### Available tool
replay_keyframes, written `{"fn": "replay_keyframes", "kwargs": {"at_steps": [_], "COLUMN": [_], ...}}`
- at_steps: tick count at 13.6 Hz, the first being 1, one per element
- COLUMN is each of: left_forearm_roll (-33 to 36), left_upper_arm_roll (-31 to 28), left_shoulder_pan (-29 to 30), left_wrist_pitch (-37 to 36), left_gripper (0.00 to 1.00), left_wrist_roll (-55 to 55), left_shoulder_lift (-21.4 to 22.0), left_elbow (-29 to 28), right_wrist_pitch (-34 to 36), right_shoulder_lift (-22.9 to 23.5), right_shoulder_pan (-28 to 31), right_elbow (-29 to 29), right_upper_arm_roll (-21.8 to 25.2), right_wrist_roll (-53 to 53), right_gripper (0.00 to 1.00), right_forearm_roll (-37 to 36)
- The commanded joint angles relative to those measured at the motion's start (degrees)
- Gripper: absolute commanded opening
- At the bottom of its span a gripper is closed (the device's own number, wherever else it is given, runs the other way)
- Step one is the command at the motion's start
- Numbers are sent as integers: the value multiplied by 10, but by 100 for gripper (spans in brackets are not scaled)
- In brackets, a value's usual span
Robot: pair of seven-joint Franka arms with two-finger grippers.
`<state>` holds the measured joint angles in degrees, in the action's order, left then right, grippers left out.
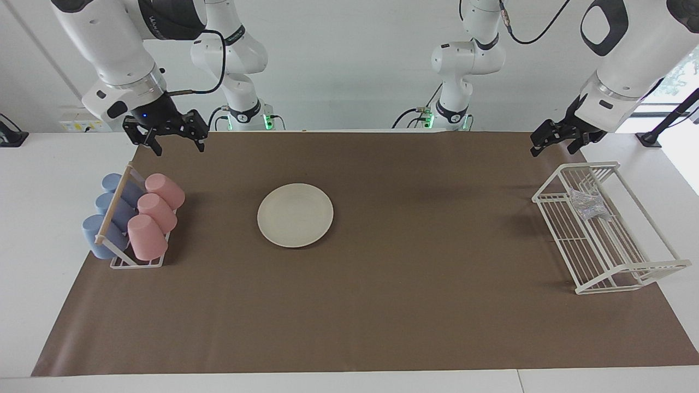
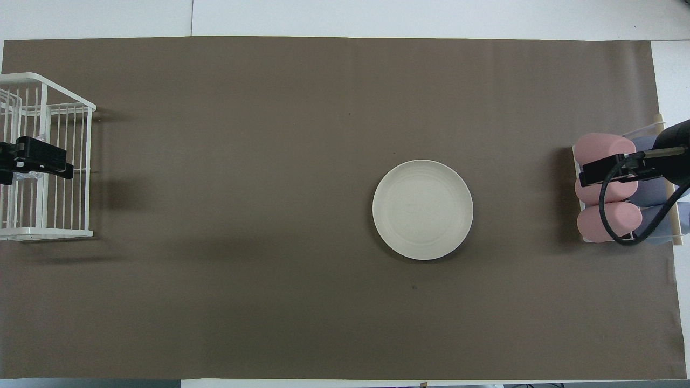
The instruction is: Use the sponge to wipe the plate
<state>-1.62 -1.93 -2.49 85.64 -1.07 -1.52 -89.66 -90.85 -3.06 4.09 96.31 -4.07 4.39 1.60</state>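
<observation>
The cream plate (image 1: 295, 214) lies flat on the brown mat, toward the right arm's end of the table; it also shows in the overhead view (image 2: 422, 209). The silvery sponge (image 1: 587, 204) lies in the white wire rack (image 1: 600, 262) at the left arm's end. My left gripper (image 1: 554, 146) hangs open and empty high above the rack. In the overhead view the left gripper (image 2: 38, 161) covers most of the sponge. My right gripper (image 1: 175, 144) hangs open and empty above the mat's edge, by the cup holder.
A holder with pink cups (image 1: 155, 218) and blue cups (image 1: 106, 215) lying on their sides stands at the right arm's end; the right gripper (image 2: 612, 171) overlaps it in the overhead view. The brown mat (image 1: 409, 305) covers most of the table.
</observation>
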Motion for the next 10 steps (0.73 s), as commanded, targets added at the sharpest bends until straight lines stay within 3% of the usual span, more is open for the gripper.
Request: {"fn": "replay_keyframes", "kwargs": {"at_steps": [1, 8, 10], "left_forearm_roll": [0, -1, 11], "left_upper_arm_roll": [2, -4, -7], "left_shoulder_pan": [5, 20, 21], "left_wrist_pitch": [11, 15, 49], "left_gripper": [100, 100, 100], "left_wrist_roll": [9, -1, -10], "left_shoulder_lift": [14, 17, 26], "left_elbow": [-18, -24, -46], "right_wrist_pitch": [3, 2, 2], "right_shoulder_lift": [1, 1, 1], "right_shoulder_pan": [0, -12, -14], "right_elbow": [-2, -2, -2], "right_upper_arm_roll": [-1, -1, -2], "right_wrist_roll": [7, -31, -61], "right_gripper": [100, 100, 100], "right_forearm_roll": [2, 2, 2]}}
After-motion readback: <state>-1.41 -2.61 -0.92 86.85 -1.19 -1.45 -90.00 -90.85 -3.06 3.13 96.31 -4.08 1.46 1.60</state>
